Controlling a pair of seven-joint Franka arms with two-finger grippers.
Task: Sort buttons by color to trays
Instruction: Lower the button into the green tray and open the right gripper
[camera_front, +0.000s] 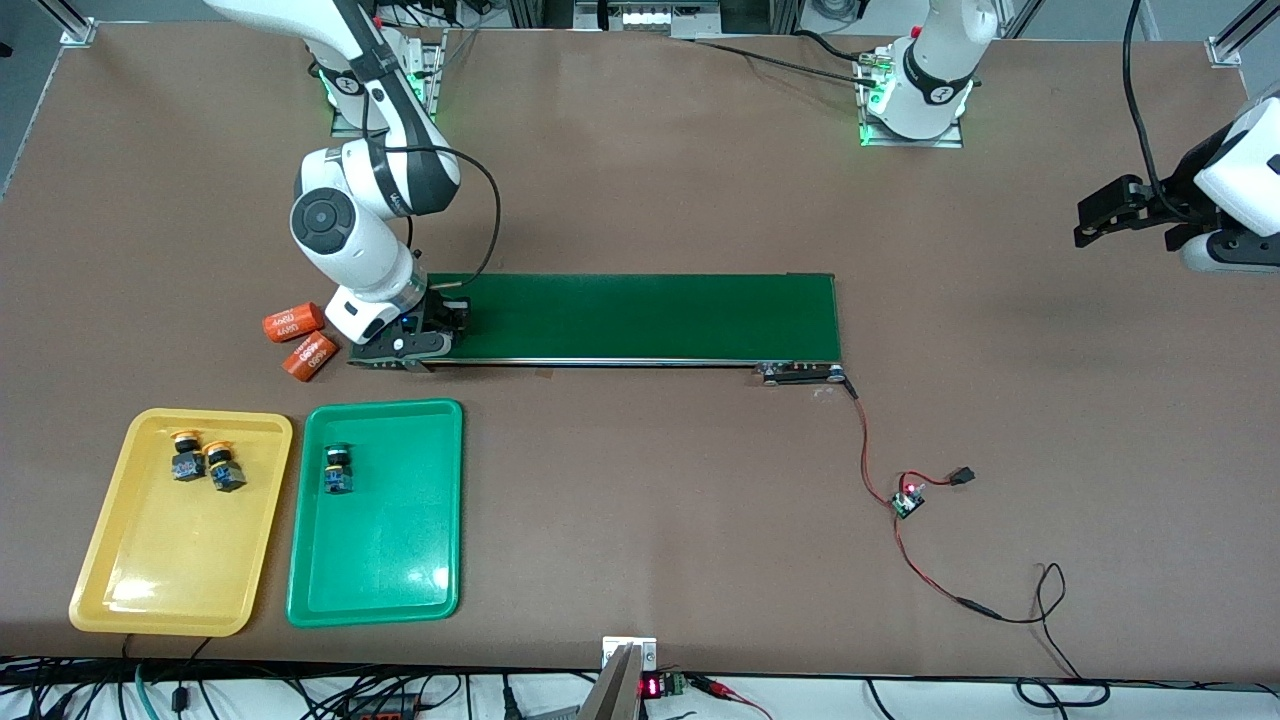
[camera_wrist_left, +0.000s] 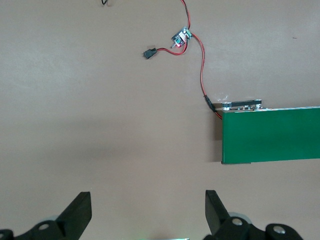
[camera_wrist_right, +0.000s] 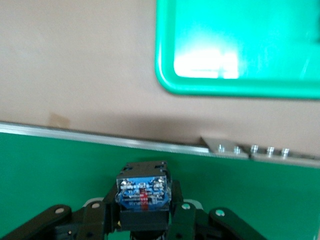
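My right gripper (camera_front: 440, 328) is over the dark-green belt's end beside the trays. In the right wrist view it (camera_wrist_right: 142, 202) is shut on a button (camera_wrist_right: 142, 190), a dark block with a blue face between the fingers; the cap colour is hidden. Two yellow-capped buttons (camera_front: 187, 457) (camera_front: 226, 470) sit in the yellow tray (camera_front: 160, 590). One green-capped button (camera_front: 338, 470) sits in the green tray (camera_front: 380, 570), whose corner (camera_wrist_right: 170, 82) also shows from the right wrist. My left gripper (camera_front: 1095, 215) (camera_wrist_left: 148, 200) waits open over bare table at the left arm's end.
The long conveyor belt (camera_front: 640, 317) (camera_wrist_left: 272, 135) lies across the table's middle. Two orange cylinders (camera_front: 293, 322) (camera_front: 310, 357) lie beside its end by the right gripper. A small circuit board (camera_front: 908, 497) (camera_wrist_left: 181, 36) with red wires lies nearer the front camera than the belt's other end.
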